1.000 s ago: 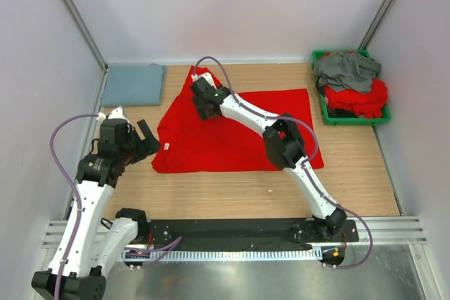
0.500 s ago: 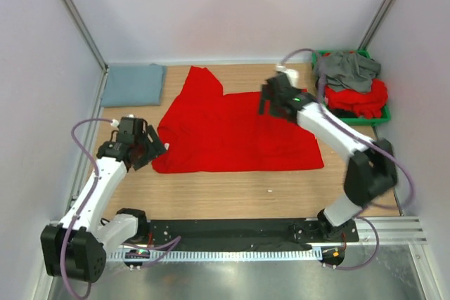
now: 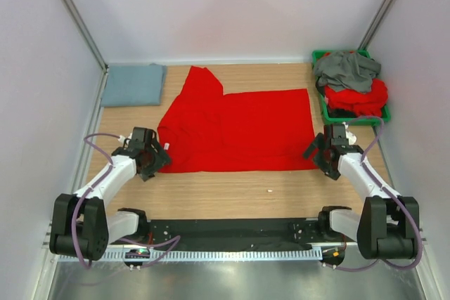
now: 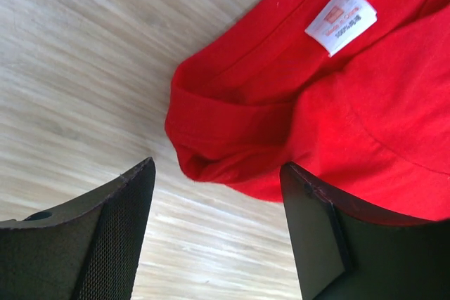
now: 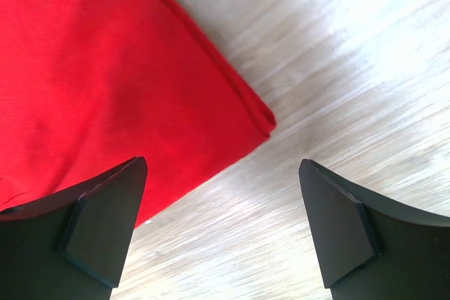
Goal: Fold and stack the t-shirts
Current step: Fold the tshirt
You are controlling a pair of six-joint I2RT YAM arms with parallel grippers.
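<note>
1. A smooth, bright red t-shirt lies flat on the pale wood-grain table.
2. The left gripper, jaws spread, frames its rumpled collar corner, where a white neck label shows.
3. The right gripper, jaws wide apart, hovers at the opposite crisp near corner.

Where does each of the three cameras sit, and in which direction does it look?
Top external: above and behind the arm bases, looking down on the table and the red t-shirt; both arms show.
Left wrist: on the left arm, looking down at the shirt's neck label; the open left gripper shows.
Right wrist: on the right arm, looking down at the shirt's near right corner; the open right gripper shows.
Shared: all three views show that same shirt.
</note>
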